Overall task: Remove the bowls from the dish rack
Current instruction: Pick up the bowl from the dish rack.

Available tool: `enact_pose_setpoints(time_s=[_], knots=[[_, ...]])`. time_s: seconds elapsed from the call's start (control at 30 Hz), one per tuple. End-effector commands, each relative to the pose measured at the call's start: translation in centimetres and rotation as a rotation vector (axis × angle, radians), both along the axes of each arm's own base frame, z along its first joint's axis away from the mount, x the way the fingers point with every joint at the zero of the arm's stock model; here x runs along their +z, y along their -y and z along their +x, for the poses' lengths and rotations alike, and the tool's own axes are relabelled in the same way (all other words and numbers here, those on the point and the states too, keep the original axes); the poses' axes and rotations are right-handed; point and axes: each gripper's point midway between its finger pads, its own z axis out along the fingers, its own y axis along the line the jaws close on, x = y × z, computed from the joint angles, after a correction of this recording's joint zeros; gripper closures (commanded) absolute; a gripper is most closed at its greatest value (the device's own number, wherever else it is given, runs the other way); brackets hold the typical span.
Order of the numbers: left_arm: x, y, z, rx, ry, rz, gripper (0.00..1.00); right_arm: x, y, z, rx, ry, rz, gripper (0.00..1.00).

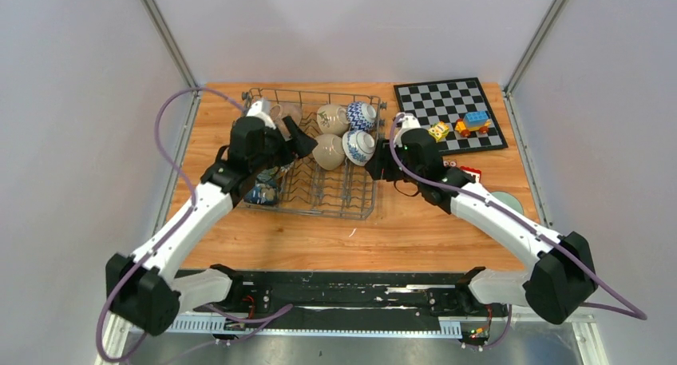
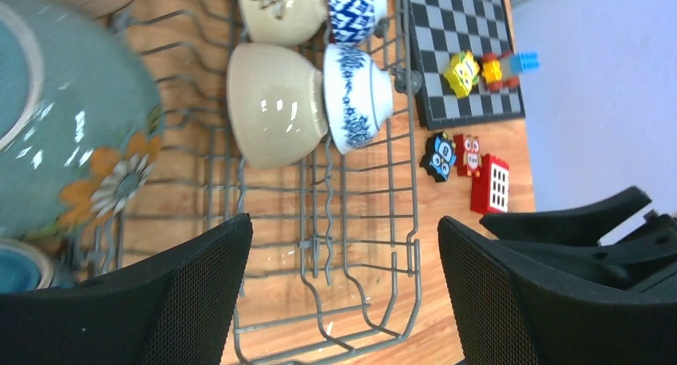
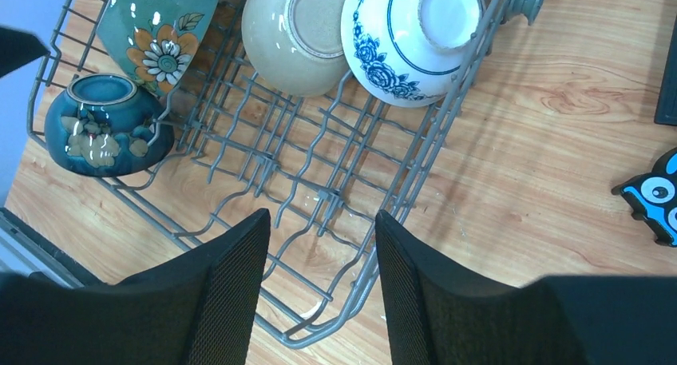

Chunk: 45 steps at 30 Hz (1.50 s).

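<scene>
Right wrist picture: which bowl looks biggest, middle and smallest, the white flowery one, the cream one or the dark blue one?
1. White bowl with blue flowers, only just.
2. Cream bowl, nearly alike; the top edge cuts both.
3. Dark blue bowl, clearly smallest.

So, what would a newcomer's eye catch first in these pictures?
Probably the grey wire dish rack toward the back of the table, with beige bowls and blue-and-white bowls at its far right, and a teal flowered bowl and a dark blue bowl at its left. The left gripper and right gripper hover over it, open and empty. The chessboard with bright toy blocks sits at the far right corner.
</scene>
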Motion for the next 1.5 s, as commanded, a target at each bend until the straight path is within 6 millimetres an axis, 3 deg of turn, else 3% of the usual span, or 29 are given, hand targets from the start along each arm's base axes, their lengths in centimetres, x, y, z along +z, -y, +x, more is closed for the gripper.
enact_pose_setpoints(time_s=[0.0,0.23,0.57,0.93,1.47], knots=[[-0.2,3.3,1.4,-0.285,0.058,0.169,0.11,0.6,-0.1,1.7,-0.038,-0.013,0.005,0.43],[-3.7,2.8,5.1,-0.262,-0.045,0.325,0.08,0.5,-3.3,4.9,-0.017,-0.046,0.033,0.40],[-8.2,3.4,7.4,-0.217,-0.149,0.256,0.10,-1.0,-7.1,9.1,-0.010,-0.114,0.075,0.46],[-11.1,3.9,9.2,-0.204,-0.210,0.193,0.13,-2.6,-8.4,11.6,-0.008,-0.174,0.135,0.55],[-12.1,5.5,10.1,-0.230,-0.183,0.039,0.21,-5.0,-8.8,12.7,-0.033,-0.270,0.151,0.71]])
